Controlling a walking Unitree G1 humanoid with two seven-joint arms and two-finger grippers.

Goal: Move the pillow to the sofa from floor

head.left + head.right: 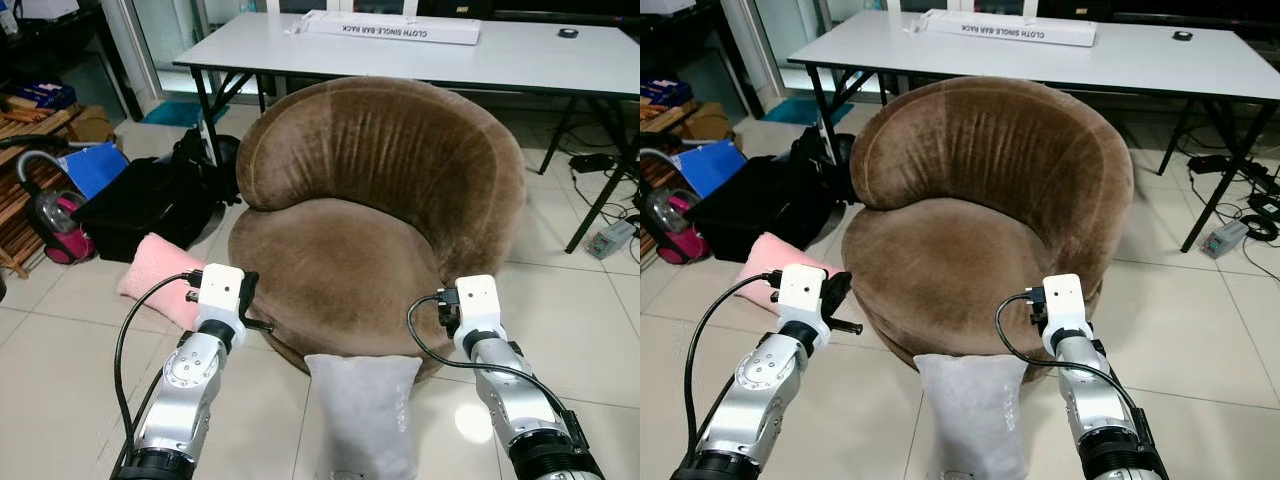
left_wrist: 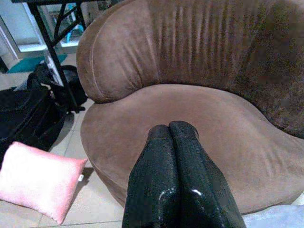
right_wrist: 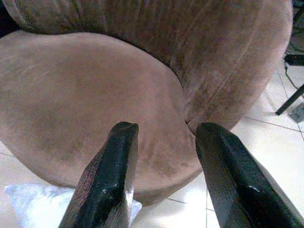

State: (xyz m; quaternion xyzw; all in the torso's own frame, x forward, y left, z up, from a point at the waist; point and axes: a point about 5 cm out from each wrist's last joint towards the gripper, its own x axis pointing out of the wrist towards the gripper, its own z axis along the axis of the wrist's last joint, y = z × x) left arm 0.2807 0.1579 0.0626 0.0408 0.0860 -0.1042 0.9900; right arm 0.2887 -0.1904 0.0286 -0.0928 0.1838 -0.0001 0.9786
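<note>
A grey pillow (image 1: pixel 362 410) stands upright on the tiled floor, leaning against the front of the round brown sofa chair (image 1: pixel 340 260), between my two arms. A pink pillow (image 1: pixel 155 272) lies on the floor at the sofa's left side. My left gripper (image 2: pixel 171 129) is shut with nothing in it and is held over the seat's front left edge. My right gripper (image 3: pixel 166 130) is open and empty over the seat's front right edge, with the grey pillow's corner (image 3: pixel 28 199) just below it.
A white table (image 1: pixel 520 60) with a long white box (image 1: pixel 390 28) stands behind the sofa. A black bag (image 1: pixel 150 205), a blue folder (image 1: pixel 95 165) and a pink vacuum cleaner (image 1: pixel 55 215) crowd the left. Cables and a power strip (image 1: pixel 610 240) lie at the right.
</note>
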